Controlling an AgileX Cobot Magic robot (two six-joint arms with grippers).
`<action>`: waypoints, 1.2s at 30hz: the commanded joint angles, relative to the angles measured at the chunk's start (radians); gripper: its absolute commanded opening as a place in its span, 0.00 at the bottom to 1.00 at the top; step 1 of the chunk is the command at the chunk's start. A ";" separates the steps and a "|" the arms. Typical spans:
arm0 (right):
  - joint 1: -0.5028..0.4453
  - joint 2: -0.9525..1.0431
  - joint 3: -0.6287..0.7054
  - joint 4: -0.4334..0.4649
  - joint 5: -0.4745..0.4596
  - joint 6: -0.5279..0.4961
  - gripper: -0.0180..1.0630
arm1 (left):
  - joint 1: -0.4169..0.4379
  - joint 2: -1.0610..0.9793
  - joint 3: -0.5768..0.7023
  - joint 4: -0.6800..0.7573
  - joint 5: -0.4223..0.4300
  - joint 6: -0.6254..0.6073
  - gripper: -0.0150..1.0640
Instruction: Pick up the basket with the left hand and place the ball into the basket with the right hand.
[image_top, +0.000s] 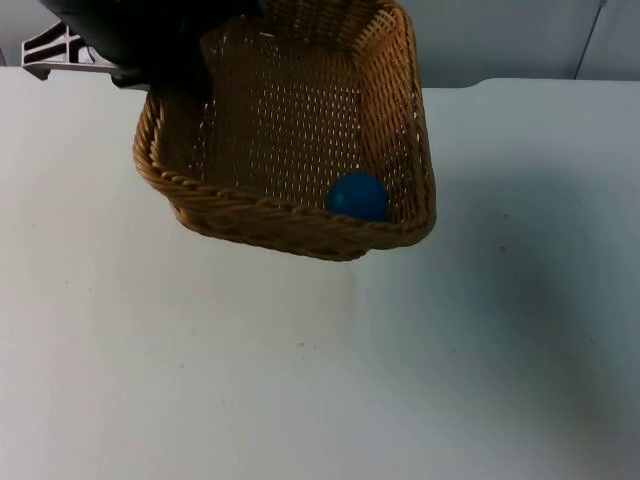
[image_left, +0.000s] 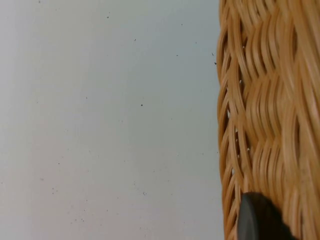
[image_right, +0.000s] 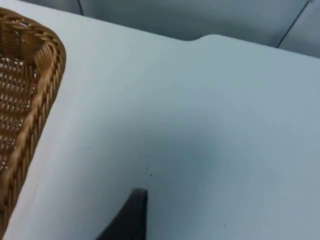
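The woven wicker basket (image_top: 290, 130) hangs tilted above the table at the back, its near rim lowest. A blue ball (image_top: 357, 197) lies inside it, against the near wall toward the right corner. My left gripper (image_top: 172, 82) is shut on the basket's left rim, the black arm covering that corner. In the left wrist view a black fingertip (image_left: 257, 220) presses on the basket's woven wall (image_left: 270, 110). My right gripper (image_right: 131, 217) hovers over bare table to the right of the basket's corner (image_right: 30, 100), holding nothing.
The white table (image_top: 320, 370) spreads out in front of and to the right of the basket. A grey partition wall (image_top: 500, 35) closes off the back. The white bracket (image_top: 55, 50) at the back left is part of my left arm.
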 joint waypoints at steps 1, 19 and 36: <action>-0.005 -0.087 0.054 -0.014 -0.004 0.023 0.95 | -0.004 -0.008 -0.006 -0.016 -0.022 0.000 0.01; -0.005 -0.406 0.425 -0.107 -0.214 0.132 0.95 | -0.004 -0.008 -0.006 -0.018 -0.022 0.015 0.01; -0.005 -0.406 0.425 -0.107 -0.210 0.132 0.95 | -0.016 0.081 -0.006 -0.312 -0.139 0.280 0.01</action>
